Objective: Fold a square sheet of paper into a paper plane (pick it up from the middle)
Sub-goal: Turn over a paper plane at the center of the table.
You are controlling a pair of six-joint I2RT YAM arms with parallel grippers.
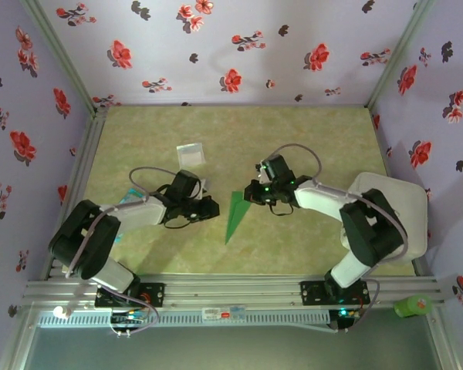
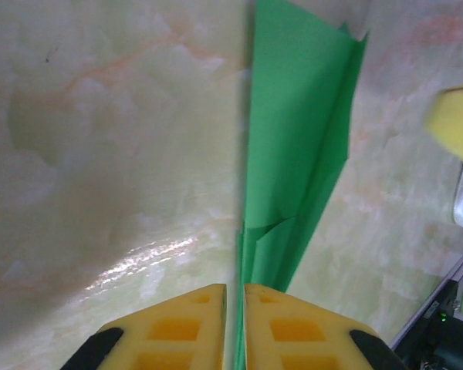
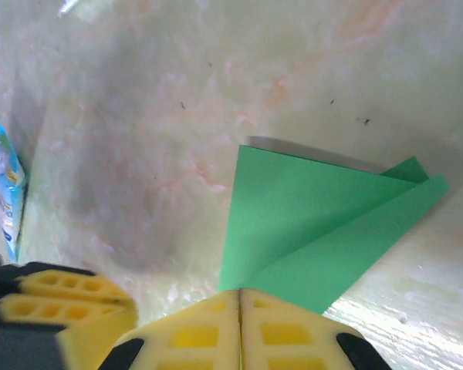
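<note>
From above, the slim bright green paper plane [image 1: 234, 217] lies on the pale marbled worktop [image 1: 309, 139] between the two arms. Its long axis runs near to far with a slight tilt, the sharp point facing the near edge and a little left, the wide tail far and a little right. The left gripper [image 1: 213, 208] sits at its left side and the right gripper [image 1: 251, 193] at the tail. In the left wrist view the yellow fingers [image 2: 185, 327] are slightly open around the plane's folded edge, with a green sliver between them. In the right wrist view the gripper is clenched tight, tips at the paper's edge; whether it pinches a layer I cannot tell. The step looks like setting a crease. Both arms should hold the layers aligned and avoid pulling apart, which could tear or unfold them.
</note>
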